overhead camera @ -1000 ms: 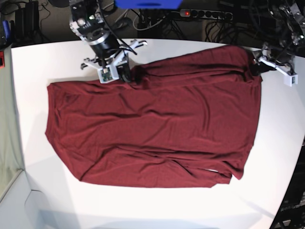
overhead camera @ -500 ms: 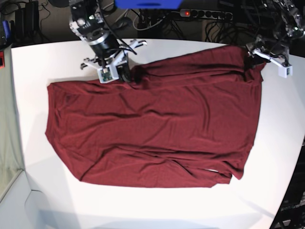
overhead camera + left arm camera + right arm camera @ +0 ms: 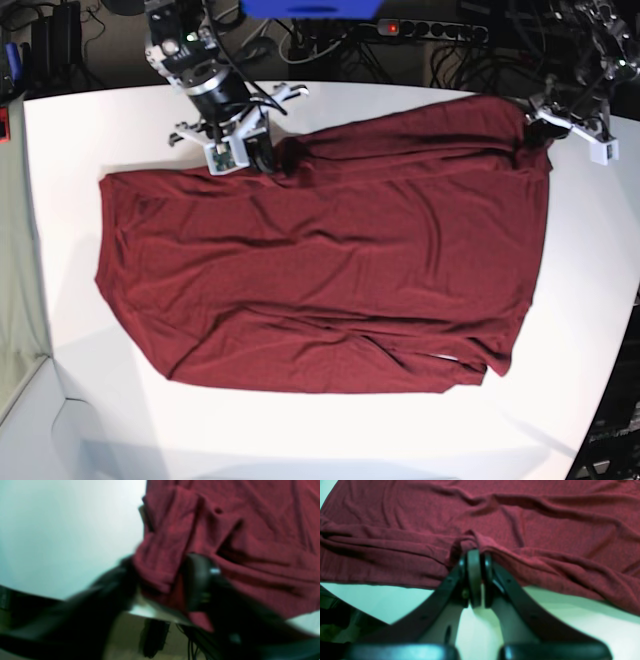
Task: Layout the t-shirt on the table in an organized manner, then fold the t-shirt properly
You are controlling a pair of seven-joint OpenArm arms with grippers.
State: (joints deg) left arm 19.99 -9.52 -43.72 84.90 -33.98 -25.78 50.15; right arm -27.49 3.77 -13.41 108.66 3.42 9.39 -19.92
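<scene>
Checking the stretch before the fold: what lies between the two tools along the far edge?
In the base view, only t-shirt, creased and bunched, runs from the right tool to the left tool.

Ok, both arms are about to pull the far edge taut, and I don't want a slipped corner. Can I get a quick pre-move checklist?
1. right gripper shut on the t-shirt edge: ok.
2. left gripper has cloth between its fingers: ok; firmly clamped: cannot tell, view blurred.
3. T-shirt fully on the table: ok in the base view.
4. Cloth lies flat: not ok, wrinkles and a folded near-right corner.
5. Far edge straight between grippers: not ok, it slants.
</scene>
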